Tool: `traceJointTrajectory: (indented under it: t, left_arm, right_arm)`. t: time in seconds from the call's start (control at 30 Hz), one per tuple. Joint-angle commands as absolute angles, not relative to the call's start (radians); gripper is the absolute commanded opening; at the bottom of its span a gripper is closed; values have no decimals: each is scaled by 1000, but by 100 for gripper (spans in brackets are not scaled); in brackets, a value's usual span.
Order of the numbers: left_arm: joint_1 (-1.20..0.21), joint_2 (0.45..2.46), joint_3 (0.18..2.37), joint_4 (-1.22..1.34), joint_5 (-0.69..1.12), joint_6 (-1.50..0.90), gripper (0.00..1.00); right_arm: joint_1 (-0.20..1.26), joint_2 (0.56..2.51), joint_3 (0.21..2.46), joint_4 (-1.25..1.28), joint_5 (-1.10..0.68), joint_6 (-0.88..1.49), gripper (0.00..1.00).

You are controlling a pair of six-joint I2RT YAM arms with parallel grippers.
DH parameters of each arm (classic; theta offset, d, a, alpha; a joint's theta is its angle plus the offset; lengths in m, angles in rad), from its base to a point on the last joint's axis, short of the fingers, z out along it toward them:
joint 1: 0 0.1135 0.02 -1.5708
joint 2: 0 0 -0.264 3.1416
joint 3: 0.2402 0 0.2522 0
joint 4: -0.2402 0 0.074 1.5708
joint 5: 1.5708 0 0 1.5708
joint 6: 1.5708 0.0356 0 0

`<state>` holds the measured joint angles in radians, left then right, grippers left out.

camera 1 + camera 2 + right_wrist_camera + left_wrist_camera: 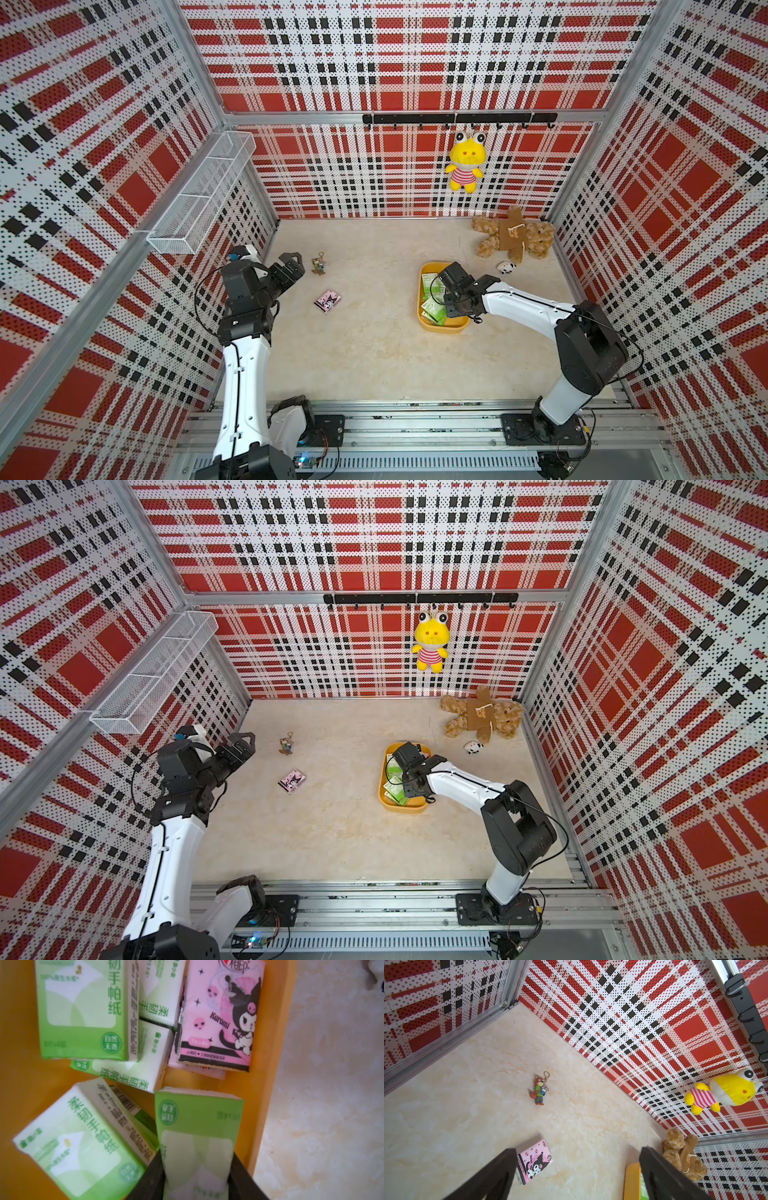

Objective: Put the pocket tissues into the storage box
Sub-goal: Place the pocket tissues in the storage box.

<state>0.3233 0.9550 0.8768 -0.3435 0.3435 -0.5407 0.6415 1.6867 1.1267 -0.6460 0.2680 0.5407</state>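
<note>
Right wrist view: right gripper (197,1176) with jaws pinching a green tissue pack (197,1122), hanging over the yellow storage box (268,1068), close to one wall. Underneath, already in the box: several green packs (83,1009) overlapping one another, plus a pink pack (220,1016) lying on top of another pink one. Same story in both top views: right arm reaching over the box (440,328), gripper low above the contents.

Step in hand, judging by this: dropping off the green tissue pack. Calls next for spreading the jaws to let it fall onto the pile, then lifting straight up, clear of the rim. Risk if released too far outward: pack on the rim or out on the table (374,353).

Left out on the table: one loose pink pack (328,301), flat, well apart from the box. Near it, a keychain charm (318,265), not to be taken. Left gripper (292,261) raised near that pack, jaws spread wide and empty, framing it in the left wrist view (534,1162).

Probably the last pick: lower over the loose pink pack, close on its sides, carry across to the box. Best done once the right arm is clear of the box, to avoid crowding.
</note>
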Motion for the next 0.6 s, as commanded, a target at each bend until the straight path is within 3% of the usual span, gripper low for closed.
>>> traceJointTrajectory:
  t: [0.0, 0.57]
  left_arm:
    - [320, 943, 865, -320, 348, -526, 99]
    - [325, 931, 859, -325, 350, -522, 99]
  right_arm:
    - [649, 1697, 1148, -646, 274, 546, 42]
    - [657, 1697, 1152, -646, 274, 546, 42]
